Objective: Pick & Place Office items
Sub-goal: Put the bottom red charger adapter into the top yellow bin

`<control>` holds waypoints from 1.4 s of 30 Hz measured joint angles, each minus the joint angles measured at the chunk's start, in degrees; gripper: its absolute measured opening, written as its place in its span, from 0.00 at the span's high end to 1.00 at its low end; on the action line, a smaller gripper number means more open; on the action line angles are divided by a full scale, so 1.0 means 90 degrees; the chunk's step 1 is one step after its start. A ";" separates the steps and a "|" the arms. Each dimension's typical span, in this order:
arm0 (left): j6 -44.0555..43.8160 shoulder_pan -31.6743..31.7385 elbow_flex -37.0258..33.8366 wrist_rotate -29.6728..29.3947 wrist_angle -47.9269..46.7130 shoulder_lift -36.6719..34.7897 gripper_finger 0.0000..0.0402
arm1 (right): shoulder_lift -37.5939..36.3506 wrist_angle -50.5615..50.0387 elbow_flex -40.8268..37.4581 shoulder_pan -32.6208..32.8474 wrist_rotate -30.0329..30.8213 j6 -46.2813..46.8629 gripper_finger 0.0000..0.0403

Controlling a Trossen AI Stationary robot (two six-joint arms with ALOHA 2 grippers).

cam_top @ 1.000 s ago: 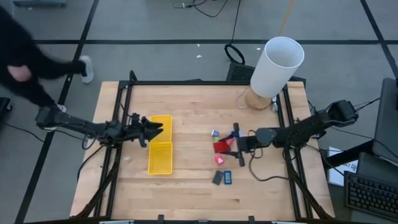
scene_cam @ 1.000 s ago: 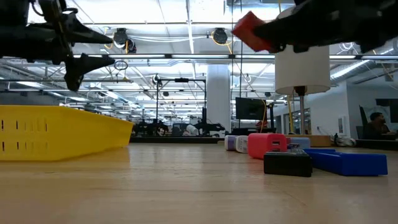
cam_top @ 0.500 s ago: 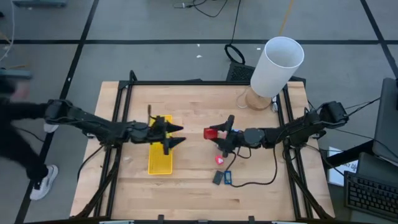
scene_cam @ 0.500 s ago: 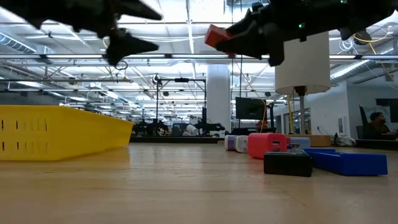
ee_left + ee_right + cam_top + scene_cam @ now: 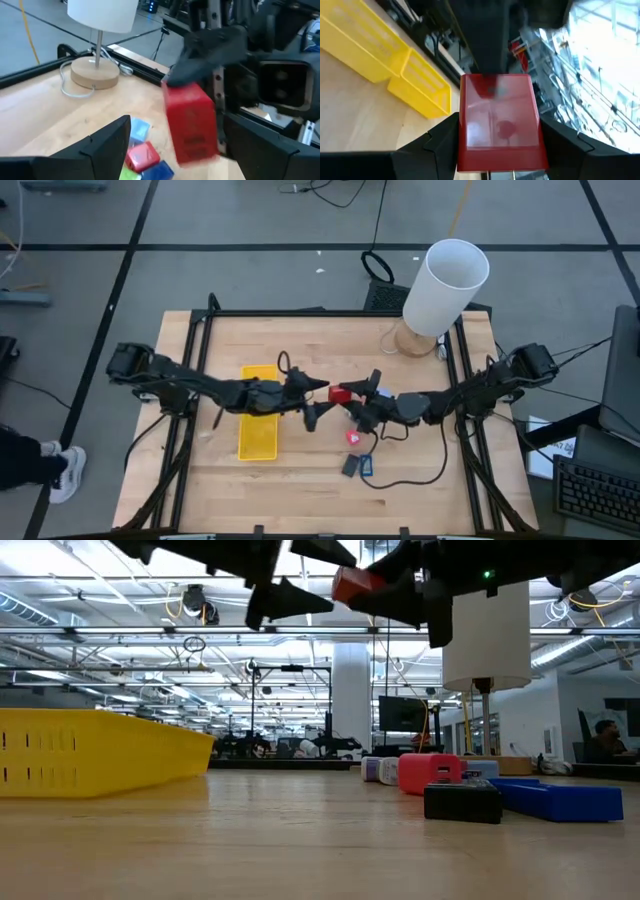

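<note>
A red block [image 5: 340,393] hangs high over the table's middle, with my right gripper [image 5: 353,396] shut on it. My left gripper [image 5: 314,401] stands open just left of the block, one finger on either side of its near end and not touching it; the left wrist view shows the block [image 5: 191,122] between them. More office items lie on the table at the right: a red piece [image 5: 352,437], a dark grey rectangle [image 5: 349,465], a blue rectangle [image 5: 366,465] and a pale lilac piece [image 5: 378,770]. My right gripper pinches the red block by two opposite sides [image 5: 467,130] between its two fingers. The fingers lie about level and point toward the table's left edge. The block is lifted clear, well above the table.
The long yellow tray [image 5: 258,425] lies left of centre, under my left arm. A white lamp [image 5: 445,285] stands on its round wooden base at the far right. A person's feet [image 5: 55,465] show on the floor beyond the table's left edge.
My left gripper has swept from over the yellow tray toward the table's right edge, up to the red block, and its fingers have spread wider. My right gripper has carried the block a little toward the left and rolled about its own line.
</note>
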 joint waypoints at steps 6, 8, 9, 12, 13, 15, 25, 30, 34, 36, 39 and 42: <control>0.0095 0.0100 0.0383 0.0075 0.0010 0.0397 0.23 | 0.0000 0.0018 0.0000 0.0013 0.0010 -0.0002 0.47; 0.0064 0.0108 0.0382 0.0070 -0.0027 0.0408 0.23 | 0.0000 0.0016 0.0000 0.0013 0.0010 -0.0002 0.47; 0.0036 0.0111 0.0382 0.0065 -0.0023 0.0406 0.23 | -0.0001 0.0018 0.0000 0.0013 0.0014 0.0000 0.47; 0.0008 0.0110 0.0382 0.0062 -0.0058 0.0344 0.23 | 0.0000 0.0015 0.0000 0.0013 0.0047 0.0010 0.47; 0.0007 0.0110 0.0382 0.0065 -0.0044 0.0319 0.23 | -0.0001 0.0015 0.0000 0.0013 0.0051 0.0015 0.47; -0.0016 0.0110 0.0382 0.0067 0.0028 0.0299 0.23 | -0.0002 0.0015 0.0000 0.0013 0.0051 0.0017 0.47; -0.0483 0.0122 0.0382 0.0074 -0.0152 0.0306 0.28 | -0.0002 0.0015 0.0000 0.0013 0.0051 0.0046 0.47; -0.0458 0.0122 0.0382 0.0121 -0.0156 0.0306 0.41 | -0.0002 0.0015 0.0000 0.0013 0.0051 0.0046 0.47; -0.0490 0.0122 0.0382 0.0161 -0.0149 0.0306 0.50 | -0.0002 0.0015 0.0000 0.0013 0.0051 0.0046 0.47; -0.0500 0.0122 0.0382 0.0285 -0.0145 0.0306 0.53 | -0.0002 0.0015 0.0000 0.0013 0.0051 0.0048 0.47; -0.0500 0.0136 0.0382 0.0493 -0.0151 0.0306 0.58 | -0.0004 0.0013 0.0000 0.0013 0.0048 0.0047 0.47; -0.0500 0.0139 0.0380 0.0504 -0.0154 0.0306 0.62 | -0.0005 0.0015 0.0000 0.0013 0.0046 0.0046 0.47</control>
